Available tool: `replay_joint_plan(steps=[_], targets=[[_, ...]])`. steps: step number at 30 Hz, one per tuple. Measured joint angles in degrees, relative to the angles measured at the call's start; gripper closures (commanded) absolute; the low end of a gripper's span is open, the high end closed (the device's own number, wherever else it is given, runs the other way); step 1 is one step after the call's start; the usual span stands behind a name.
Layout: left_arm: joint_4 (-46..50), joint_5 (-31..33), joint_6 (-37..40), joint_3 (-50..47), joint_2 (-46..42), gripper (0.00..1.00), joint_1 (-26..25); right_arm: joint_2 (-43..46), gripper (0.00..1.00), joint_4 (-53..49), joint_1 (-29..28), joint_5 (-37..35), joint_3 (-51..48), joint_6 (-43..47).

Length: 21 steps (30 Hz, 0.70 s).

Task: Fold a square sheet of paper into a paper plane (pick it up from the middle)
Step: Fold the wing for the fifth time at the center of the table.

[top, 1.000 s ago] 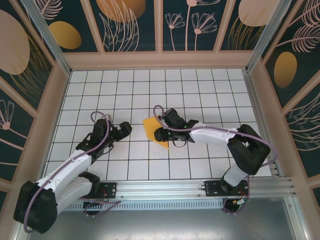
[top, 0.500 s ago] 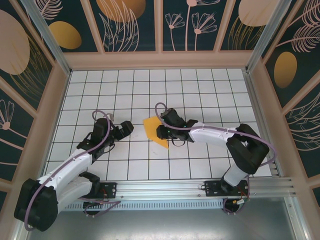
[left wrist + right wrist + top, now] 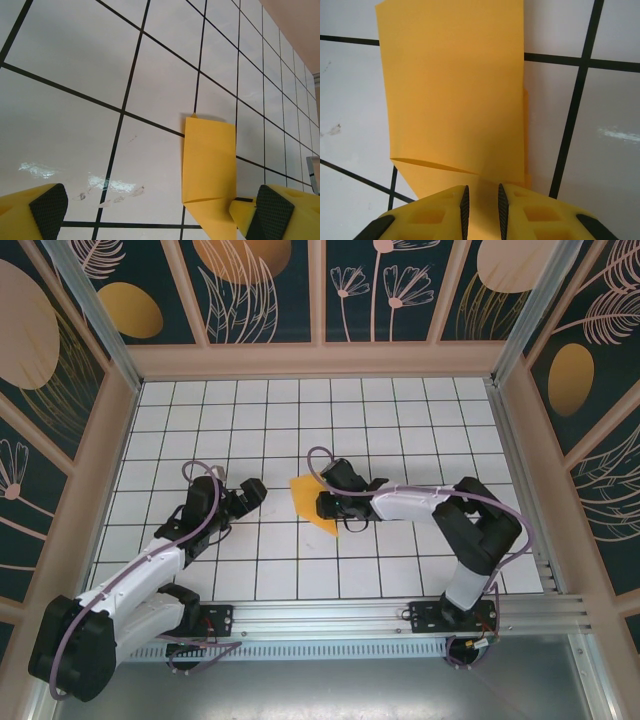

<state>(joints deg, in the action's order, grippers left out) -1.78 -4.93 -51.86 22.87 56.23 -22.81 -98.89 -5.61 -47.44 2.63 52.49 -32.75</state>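
So far the square sheet of paper (image 3: pixel 312 502) is just a narrow folded strip lying on the worktop (image 3: pixel 400 430), with a pointed nose but no wings shaped yet. The right tool (image 3: pixel 481 207) is just over it, jaws almost closed, while the left tool (image 3: pixel 159 212) hangs wide open and empty just beside it

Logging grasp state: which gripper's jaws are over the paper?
The right gripper: jaws slightly apart over the folded orange-yellow paper, not pinching it. The left gripper hangs wide open beside it, holding nothing.
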Motion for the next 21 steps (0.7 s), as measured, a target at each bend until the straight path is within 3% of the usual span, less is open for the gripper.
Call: replay_joint_plan(steps=[7,13,21], targets=[[-3.6,-4.9,-0.2,0.0,4.3,0.03,-0.9,-0.4,0.73,4.2,2.6,2.2,-2.9,-2.1],[-8.8,-6.8,-2.4,0.0,7.8,0.05,-5.9,-0.2,0.73,10.0,5.1,7.4,-6.3,-4.8],[-18.3,-8.8,-7.6,0.1,18.9,0.21,-12.9,-0.1,0.73,15.0,7.3,12.1,-8.8,-8.2]])
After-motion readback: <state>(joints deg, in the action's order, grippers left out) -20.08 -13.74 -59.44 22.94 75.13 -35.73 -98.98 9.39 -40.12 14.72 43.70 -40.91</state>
